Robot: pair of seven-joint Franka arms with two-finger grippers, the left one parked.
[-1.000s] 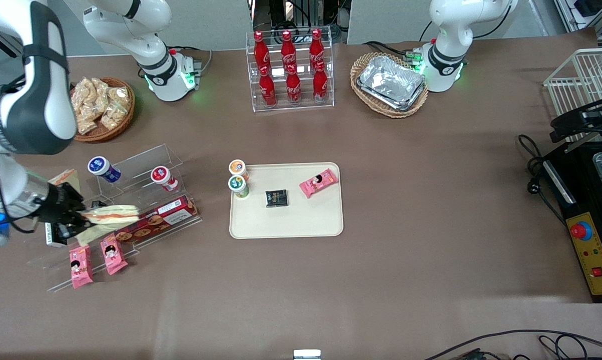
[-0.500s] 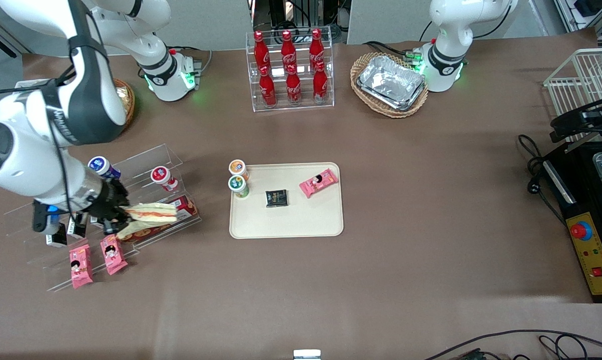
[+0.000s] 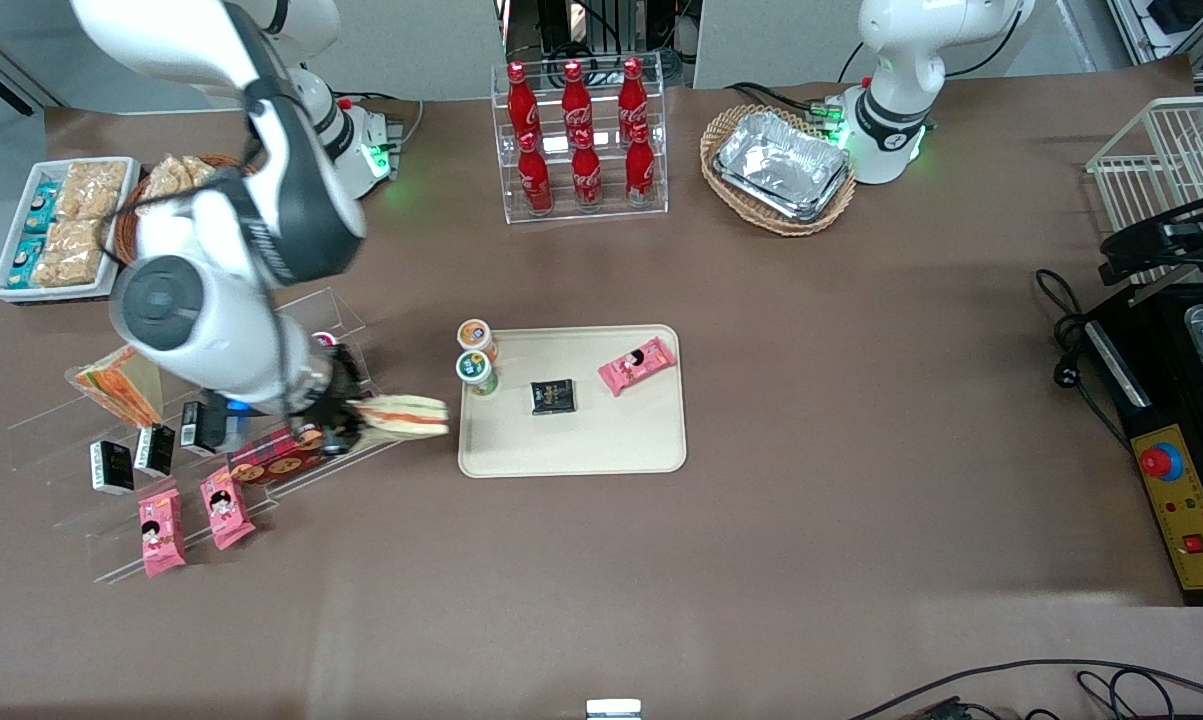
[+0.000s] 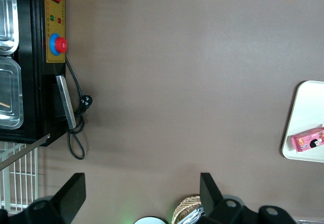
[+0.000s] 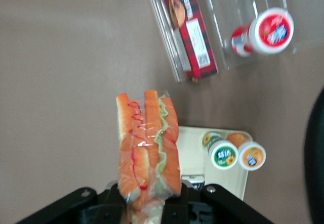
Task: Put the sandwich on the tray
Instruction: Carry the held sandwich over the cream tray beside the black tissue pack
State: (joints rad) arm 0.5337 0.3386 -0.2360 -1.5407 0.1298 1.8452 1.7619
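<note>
**Wrapped sandwich held in the air, just short of the tray**

Clamped on the sandwich [image 5: 147, 148] at its broad end, jaws pressing through the clear wrap; gripper [image 3: 346, 425] above the table between the clear display rack [image 3: 291, 465] and the tray [image 3: 571, 455]. Hanging down below the fingers, pointed end nearest the rim but not yet over it. Light to carry, going by its size, and soft: bread and filling likely to squash under a hard pinch, so best gripped gently. Slippery film too, likely to slide or crease between the fingers. Best hold probably across the thick end, flat faces against the pads, much as now.

On the tray already: two small lidded cups [image 3: 476, 355] at the corner nearest the gripper, a dark packet [image 3: 552, 396], a pink snack packet [image 3: 637, 365]. Bare room nearer the front camera than these, enough for the wedge. A red biscuit box [image 5: 190, 32] on the rack.
</note>
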